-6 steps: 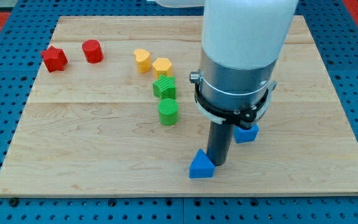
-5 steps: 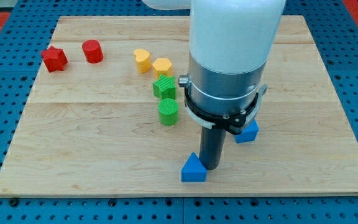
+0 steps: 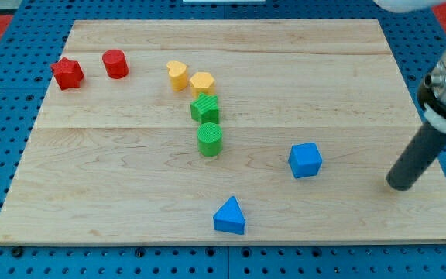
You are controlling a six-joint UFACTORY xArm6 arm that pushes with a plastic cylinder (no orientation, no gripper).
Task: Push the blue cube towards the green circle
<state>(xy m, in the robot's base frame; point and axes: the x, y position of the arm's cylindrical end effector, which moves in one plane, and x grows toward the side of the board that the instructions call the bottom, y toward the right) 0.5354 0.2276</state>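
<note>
My tip (image 3: 400, 187) rests on the desk (image 3: 347, 70) well to the view's right of the blue cube (image 3: 306, 160), touching nothing; there is no pincer. That side suits a leftward shove toward the green circle (image 3: 210, 139). The cube sits slightly skewed, with no long axis.

My tip (image 3: 399, 187) rests well right of the blue cube (image 3: 306, 160) — green circle (image 3: 210, 139) farther left.
</note>
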